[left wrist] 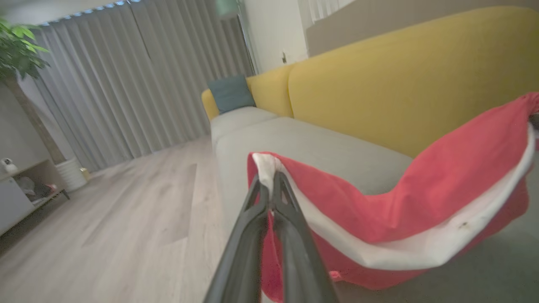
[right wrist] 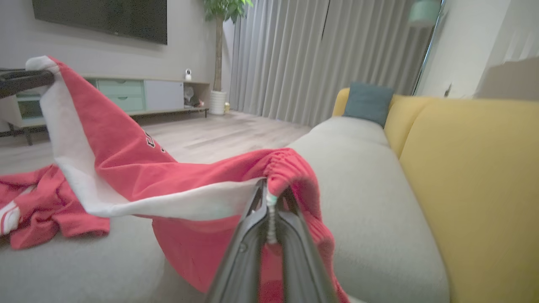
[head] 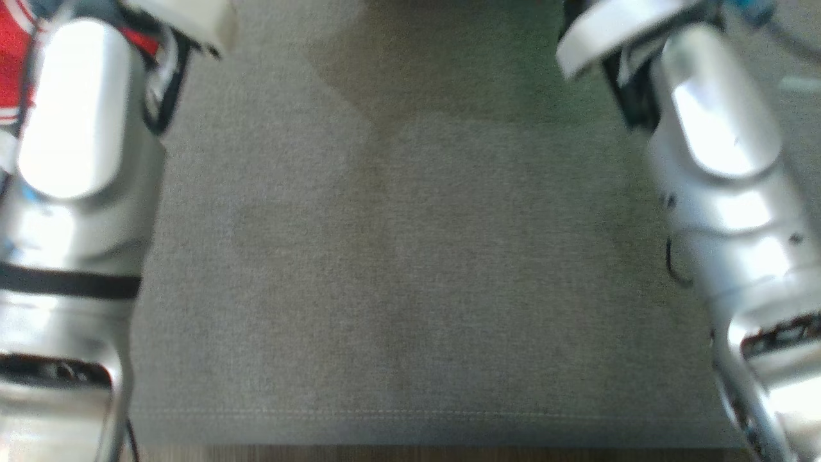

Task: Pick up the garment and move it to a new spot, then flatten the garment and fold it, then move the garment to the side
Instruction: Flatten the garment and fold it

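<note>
Now left gripper [left wrist: 270, 184] and right gripper [right wrist: 269, 194] clamp the garment [left wrist: 421, 198] by thin edges; either pinch could slip mid-carry.

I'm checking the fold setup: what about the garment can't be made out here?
Head view: garment out of frame beyond the top edge; picture blurred.
Left wrist view: its far end cut off by the right edge.
Right wrist view: lettering too small to read; red heap may be separate.
</note>
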